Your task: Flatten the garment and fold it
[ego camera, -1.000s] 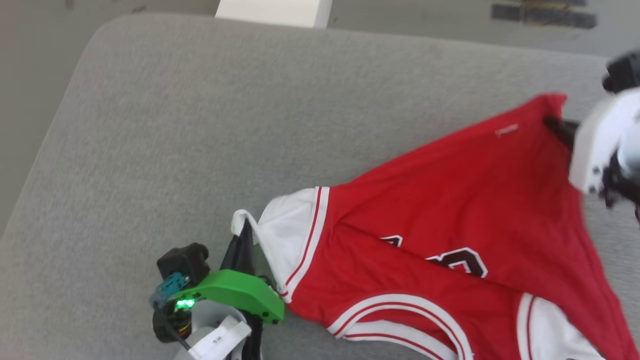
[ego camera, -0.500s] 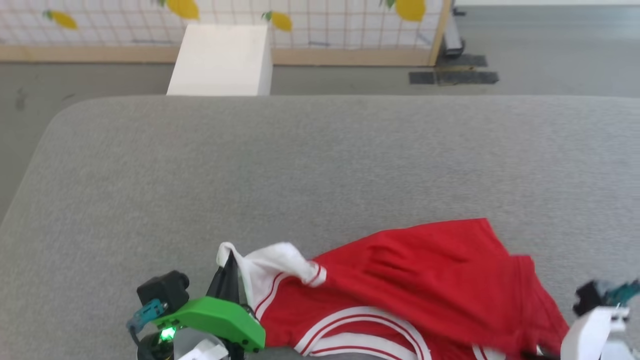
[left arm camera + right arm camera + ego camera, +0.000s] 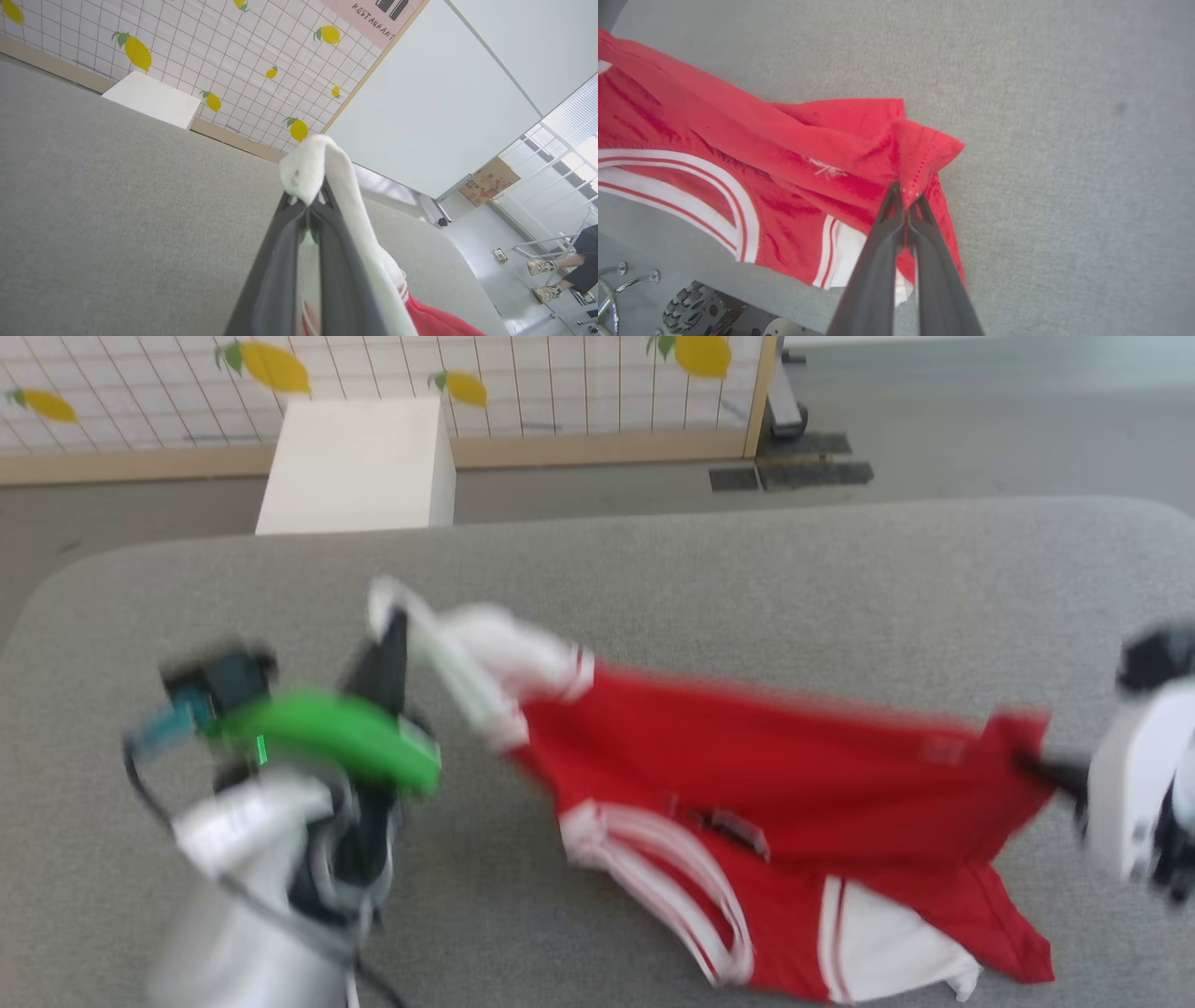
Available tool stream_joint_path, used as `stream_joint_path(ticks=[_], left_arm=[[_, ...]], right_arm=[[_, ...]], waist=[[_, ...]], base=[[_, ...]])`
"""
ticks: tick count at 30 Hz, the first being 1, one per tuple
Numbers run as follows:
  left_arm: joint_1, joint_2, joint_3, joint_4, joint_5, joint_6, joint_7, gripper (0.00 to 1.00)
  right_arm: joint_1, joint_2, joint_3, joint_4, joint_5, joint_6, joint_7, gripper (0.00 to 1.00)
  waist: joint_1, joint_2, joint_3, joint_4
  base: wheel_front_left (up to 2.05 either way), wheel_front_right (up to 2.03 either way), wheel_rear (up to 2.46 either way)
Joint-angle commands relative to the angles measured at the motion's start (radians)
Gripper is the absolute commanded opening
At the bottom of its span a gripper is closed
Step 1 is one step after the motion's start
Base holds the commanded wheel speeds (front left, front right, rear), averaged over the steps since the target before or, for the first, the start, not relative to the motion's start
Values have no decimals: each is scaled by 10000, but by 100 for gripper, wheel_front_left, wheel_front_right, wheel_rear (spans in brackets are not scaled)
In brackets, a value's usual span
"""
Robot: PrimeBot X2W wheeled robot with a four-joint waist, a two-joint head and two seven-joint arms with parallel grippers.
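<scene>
**A:** Why is the shirt (image 3: pixel 794 775) strung out across the table (image 3: pixel 747 569)?

**B:** To flatten it, I'd judge. Its slack half, with one white sleeve (image 3: pixel 887 943), sags toward the table's near edge. The top edge runs taut above the table's middle, between the two grippers.

**A:** What does each one grip?

**B:** The right gripper (image 3: pixel 1027 765), at the table's right side, is clenched on a red hem corner beside the small white mark (image 3: pixel 826 169). The left gripper (image 3: pixel 392 621), over the table's left half, is clamped on the tip of the other sleeve.

**A:** And the arms?

**B:** They are spread wide. The left forearm rises from the table's near edge, its fingers aimed at the far edge and about level. The right fingers point inward along the table, toward the shirt. The head view is blurred, so I can't tell whether the cloth touches the table.

**A:** And beyond the table?

**B:** Past its far edge there's a white box (image 3: pixel 359 467), then a lemon-print wall (image 3: pixel 560 373).
</scene>
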Motion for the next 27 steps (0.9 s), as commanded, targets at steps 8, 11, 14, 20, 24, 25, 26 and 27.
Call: stream_joint_path(ticks=[8,11,14,20,24,25,26,27], left_arm=[[-5516,756,-30,1891,793,-71,1417,0],[-7464,913,-39,2626,1304,171,1593,0],[-9100,938,-36,3131,1698,348,1574,0],[-11644,743,128,3871,2098,510,1070,0],[-12626,652,286,4376,2143,422,602,0],[-12787,651,280,4514,2183,383,489,0],[-12891,631,268,4636,2193,325,402,0],[-12933,603,274,4722,2173,279,334,0]], right_arm=[[-5140,-1333,1588,1380,-584,-13,89,0],[-7004,-1355,1905,2120,-841,-13,-135,0],[-8620,-1288,2083,2853,-1158,-13,-514,0],[-11082,-1065,2243,4178,-1847,-13,-1659,0],[-11970,-920,2200,4953,-2241,-13,-2464,0],[-12090,-906,2240,5131,-2276,-13,-2599,0],[-12182,-911,2263,5279,-2283,-13,-2748,0],[-12224,-926,2279,5388,-2270,-13,-2859,0]], waist=[[0,0,1946,122],[0,0,2418,57],[0,0,2786,-4],[0,0,3331,-31],[0,0,3626,14],[0,0,3698,39],[0,0,3768,76],[0,0,3827,112]], base=[[0,0,0],[0,0,0],[0,0,0],[0,0,0],[0,0,0],[0,0,0],[0,0,0],[0,0,0]])
